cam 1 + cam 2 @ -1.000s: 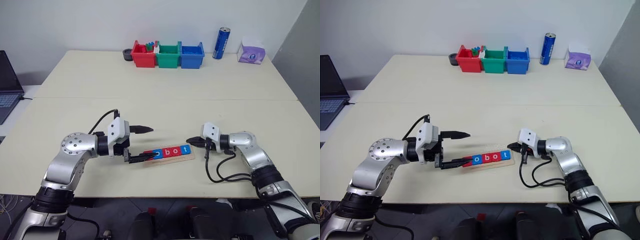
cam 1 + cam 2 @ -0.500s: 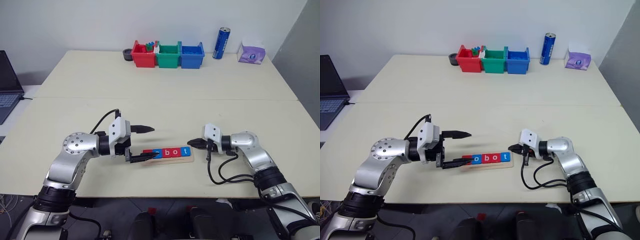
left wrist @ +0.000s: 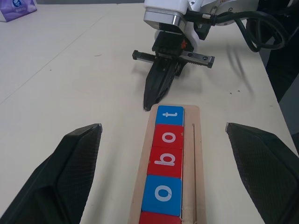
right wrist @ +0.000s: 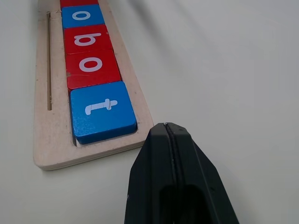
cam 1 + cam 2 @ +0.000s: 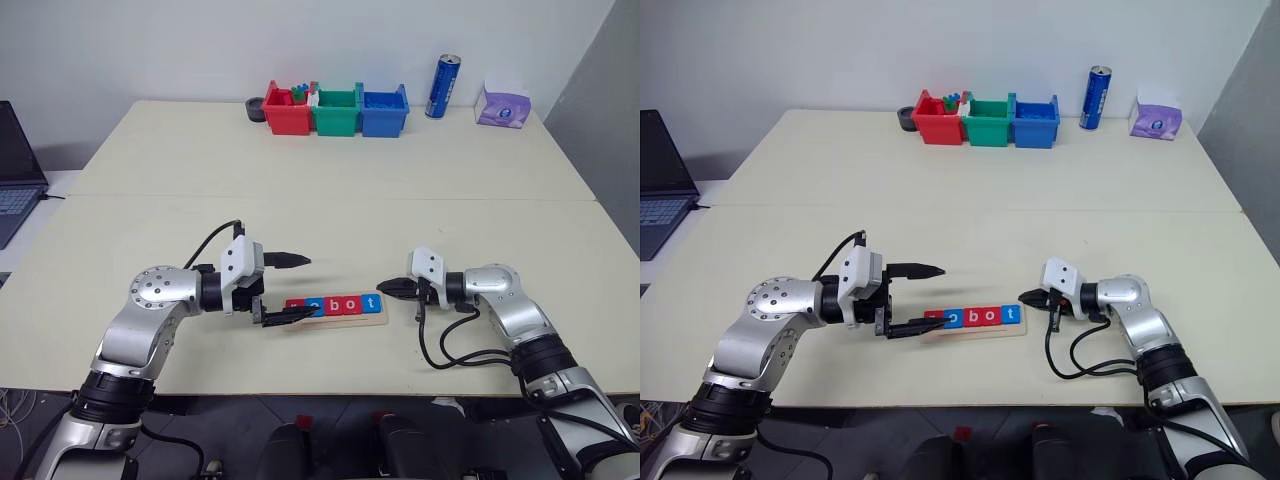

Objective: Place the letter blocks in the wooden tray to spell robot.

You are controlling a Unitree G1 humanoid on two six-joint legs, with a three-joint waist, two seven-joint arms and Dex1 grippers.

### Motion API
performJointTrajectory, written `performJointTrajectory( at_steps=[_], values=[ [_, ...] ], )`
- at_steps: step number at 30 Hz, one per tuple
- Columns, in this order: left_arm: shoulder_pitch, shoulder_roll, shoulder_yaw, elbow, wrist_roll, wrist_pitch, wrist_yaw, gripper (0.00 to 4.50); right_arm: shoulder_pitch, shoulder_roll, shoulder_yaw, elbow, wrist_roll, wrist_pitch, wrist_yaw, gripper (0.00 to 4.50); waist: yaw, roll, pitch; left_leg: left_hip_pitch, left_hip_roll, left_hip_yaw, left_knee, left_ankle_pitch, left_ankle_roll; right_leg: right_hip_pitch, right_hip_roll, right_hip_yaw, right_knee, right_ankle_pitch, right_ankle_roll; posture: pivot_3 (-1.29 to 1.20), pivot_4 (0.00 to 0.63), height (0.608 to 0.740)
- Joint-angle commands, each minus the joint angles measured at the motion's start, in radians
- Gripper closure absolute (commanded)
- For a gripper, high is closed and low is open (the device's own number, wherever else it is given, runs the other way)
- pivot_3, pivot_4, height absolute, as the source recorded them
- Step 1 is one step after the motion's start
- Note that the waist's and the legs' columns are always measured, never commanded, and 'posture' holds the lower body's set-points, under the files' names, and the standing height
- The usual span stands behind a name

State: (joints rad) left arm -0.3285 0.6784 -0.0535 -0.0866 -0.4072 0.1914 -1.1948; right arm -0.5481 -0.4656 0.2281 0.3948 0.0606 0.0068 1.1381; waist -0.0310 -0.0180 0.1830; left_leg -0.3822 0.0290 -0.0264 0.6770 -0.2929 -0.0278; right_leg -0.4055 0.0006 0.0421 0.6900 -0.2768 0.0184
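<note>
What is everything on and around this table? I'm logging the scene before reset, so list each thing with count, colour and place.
letter blocks: five, red and blue, in a row in the wooden tray
wooden tray: one, light wood, near edge of the table, between the grippers
plastic bins: three, red, green, blue, side by side at the far edge
can: one, blue, upright, right of the bins
tissue box: one, purple, far right corner
dark round thing: one, left of the red bin
laptop: one, dark, off the table's left edge
table: one, cream
left gripper: fingers open, at the tray's left end
right gripper: fingers shut, tip at the tray's right end
</note>
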Motion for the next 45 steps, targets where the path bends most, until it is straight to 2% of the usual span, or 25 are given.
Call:
performJointTrajectory(
  at_steps=[1,11,14,15,17,22,28,35,45],
  values=[
    [-0.02,-0.003,0.003,-0.014,0.002,-0.016,-0.005,0.0,0.002,-0.016,-0.002,-0.03,0.004,0.004,0.009,4.46,0.0,0.0,0.0,0.0,0.0,0.0,0.0,0.0,0.0,0.0,0.0,0.0,0.0,0.0,0.0,0.0,0.15,0.74],
    [-0.014,0.001,0.006,-0.013,0.002,-0.022,-0.006,0.0,-0.011,-0.037,-0.028,-0.038,0.016,0.02,0.003,4.46,0.0,0.0,0.0,0.0,0.0,0.0,0.0,0.0,0.0,0.0,0.0,0.0,0.0,0.0,0.0,0.0,0.15,0.74],
    [-0.007,0.02,0.025,-0.009,-0.002,-0.023,-0.012,0.0,-0.006,-0.083,-0.063,-0.129,0.072,0.118,0.033,4.46,0.002,0.0,0.0,0.0,0.0,0.0,0.0,0.0,0.0,0.0,0.0,0.0,0.0,0.0,0.0,0.0,0.15,0.74],
    [-0.002,0.029,0.033,-0.009,-0.004,-0.021,-0.015,0.0,0.002,-0.108,-0.07,-0.174,0.097,0.163,0.057,4.31,0.002,0.0,0.0,0.0,0.0,0.0,0.0,0.0,0.0,0.0,0.0,0.0,0.0,0.0,0.0,0.0,0.15,0.74],
    [0.019,0.051,0.051,-0.023,-0.017,-0.008,-0.022,0.0,0.025,-0.164,-0.082,-0.276,0.156,0.263,0.108,3.91,0.002,0.0,0.0,0.0,0.0,0.0,0.0,0.0,0.0,0.0,0.0,0.0,0.0,0.0,0.0,0.0,0.15,0.74],
    [0.145,0.135,0.117,-0.11,-0.071,0.068,-0.037,0.0,0.082,-0.252,-0.107,-0.517,0.283,0.487,0.134,2.24,-0.005,0.0,0.0,0.0,0.002,-0.001,-0.001,0.0,0.001,0.0,-0.001,0.0,-0.001,0.0,0.0,0.0,0.15,0.74],
    [0.24,0.184,0.21,-0.187,-0.092,0.151,0.034,0.0,0.122,-0.267,-0.081,-0.598,0.265,0.55,0.064,0.22,0.0,0.0,0.001,0.0,0.001,-0.003,-0.001,0.0,0.0,0.0,0.0,-0.001,-0.001,-0.001,-0.001,0.0,0.15,0.74],
    [0.322,0.212,0.244,-0.258,-0.076,0.188,0.074,0.0,0.137,-0.269,-0.068,-0.616,0.28,0.561,0.049,0.22,0.002,0.0,0.001,-0.001,0.0,0.0,-0.001,0.0,0.0,0.0,-0.001,0.0,-0.002,-0.001,0.0,0.0,0.15,0.74],
    [0.317,0.216,0.237,-0.271,-0.082,0.19,0.076,0.0,0.135,-0.27,-0.059,-0.603,0.275,0.537,0.037,0.22,0.002,0.0,0.001,-0.001,0.001,-0.001,-0.001,0.0,0.0,0.0,0.0,-0.001,-0.003,-0.001,-0.001,0.0,0.15,0.74]
  ],
)
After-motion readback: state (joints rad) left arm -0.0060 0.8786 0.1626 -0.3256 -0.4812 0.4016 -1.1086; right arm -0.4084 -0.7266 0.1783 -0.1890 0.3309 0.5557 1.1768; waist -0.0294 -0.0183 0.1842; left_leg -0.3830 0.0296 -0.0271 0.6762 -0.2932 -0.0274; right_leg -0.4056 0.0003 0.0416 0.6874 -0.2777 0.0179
